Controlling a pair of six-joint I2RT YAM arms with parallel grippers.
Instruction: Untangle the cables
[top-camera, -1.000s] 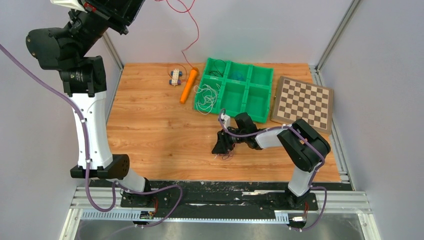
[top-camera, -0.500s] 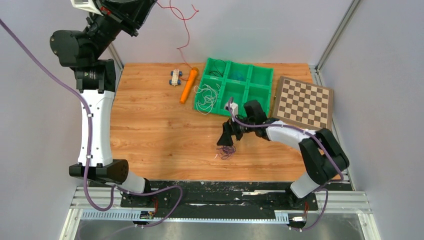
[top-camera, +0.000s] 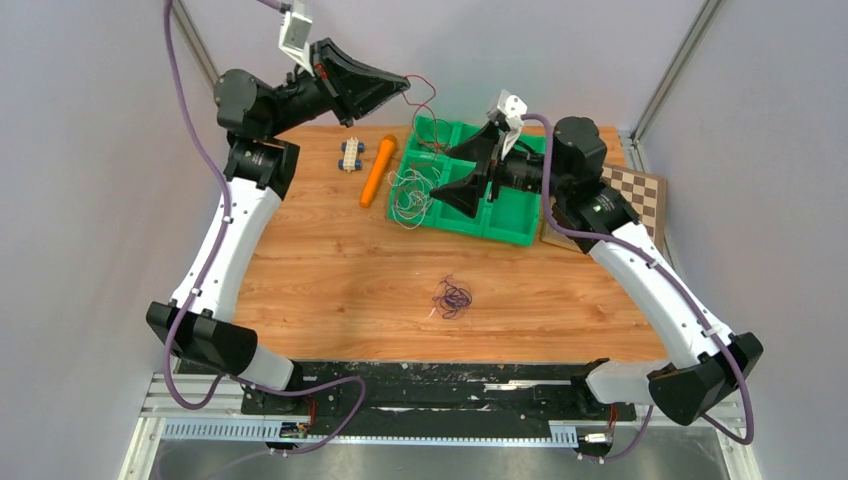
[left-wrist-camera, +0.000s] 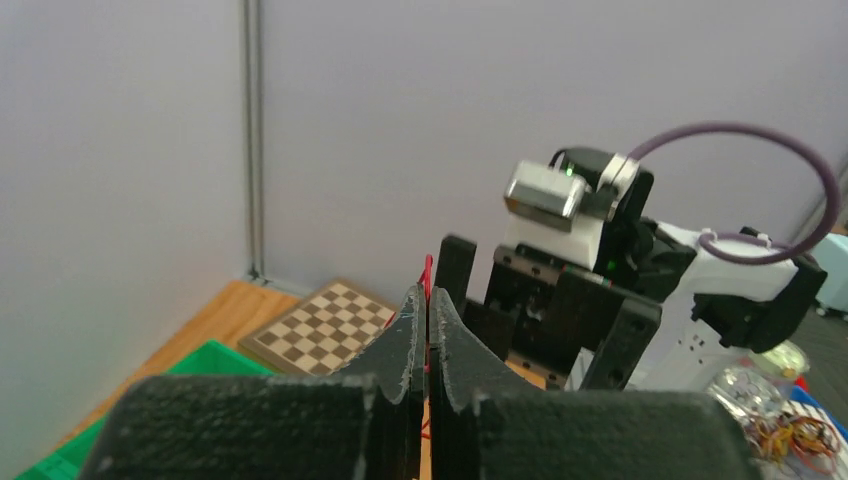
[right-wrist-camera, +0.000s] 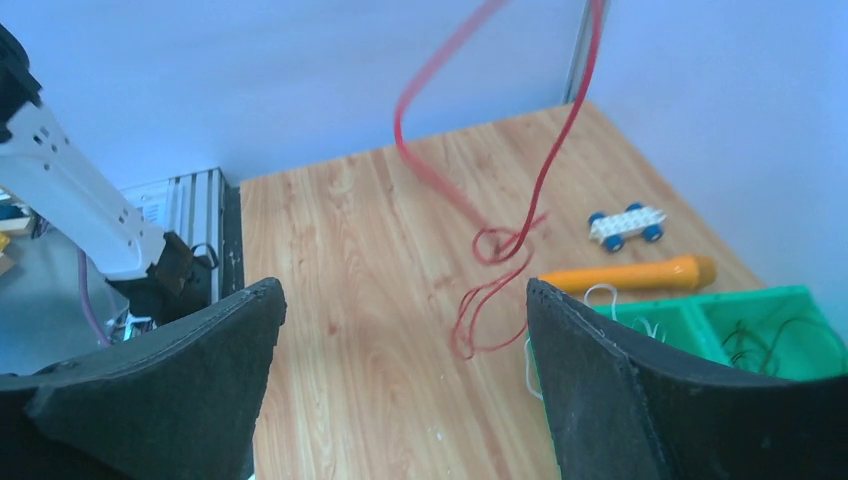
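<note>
Cable (right-wrist-camera: 497, 243), red, pinched in left end effector (left-wrist-camera: 428, 305), mostly hidden there; right end effector (right-wrist-camera: 400, 295) spread.

The top camera looks down from high behind the arms and sees the whole table (top-camera: 300, 270). The left wrist camera, at 11 o'clock, peeks close past the left gripper (left-wrist-camera: 428, 295) toward 3 o'clock. The right wrist camera, at 1 o'clock, faces 8 o'clock. Both wrist views show the red cable (right-wrist-camera: 495, 245).
</note>
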